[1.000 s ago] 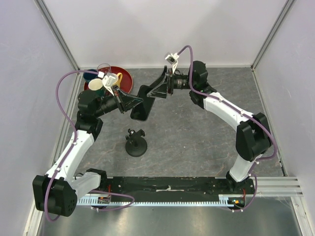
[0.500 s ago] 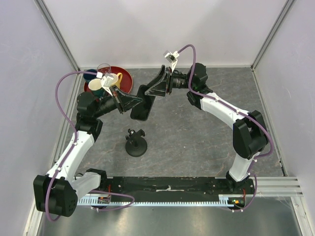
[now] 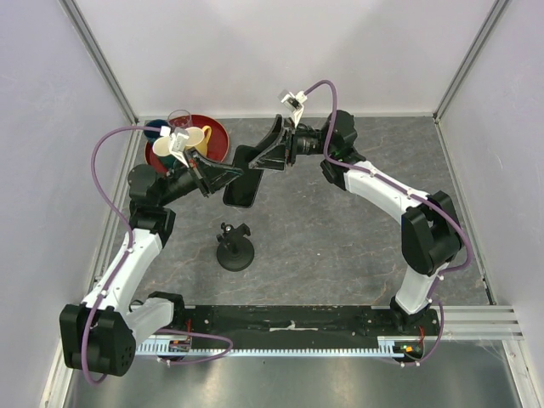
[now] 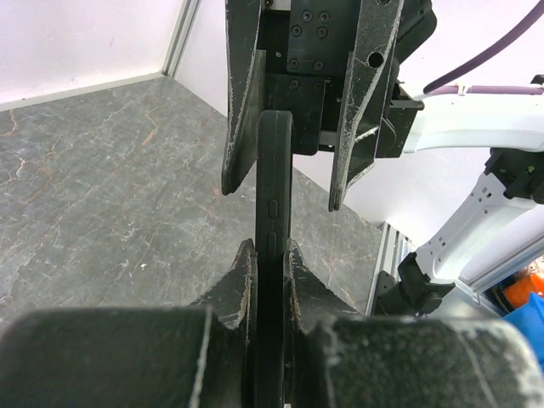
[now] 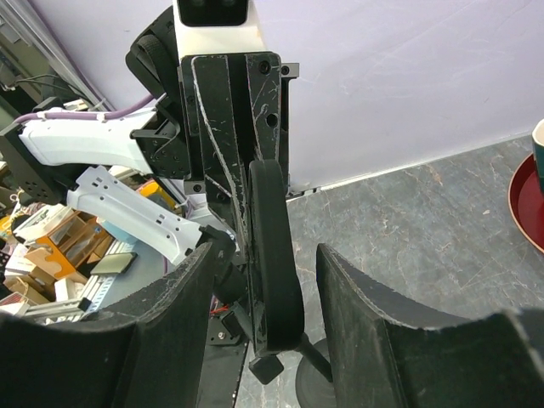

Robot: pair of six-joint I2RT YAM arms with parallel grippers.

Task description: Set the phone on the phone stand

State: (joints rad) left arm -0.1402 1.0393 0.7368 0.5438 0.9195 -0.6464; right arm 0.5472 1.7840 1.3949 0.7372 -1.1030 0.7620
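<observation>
The black phone [image 3: 242, 183] hangs edge-on in the air above the table, and my left gripper [image 3: 223, 177] is shut on its near-left end. In the left wrist view the phone [image 4: 274, 187] stands pinched between my left gripper [image 4: 269, 248] pads. My right gripper [image 3: 255, 160] straddles the phone's far end from the other side. In the right wrist view the phone [image 5: 274, 246] sits between the right gripper [image 5: 265, 248] jaws with a gap on each side, so it is open. The phone stand [image 3: 235, 246] stands upright on the table below, and its base [image 5: 310, 387] shows under the phone.
A red tray [image 3: 212, 127] holding several cups [image 3: 174, 140] sits at the back left, close behind my left wrist. White walls enclose the grey marbled table [image 3: 340, 229] on three sides.
The right gripper's jaws have narrowed around the phone's far end. Both grippers and the phone have risen slightly.
</observation>
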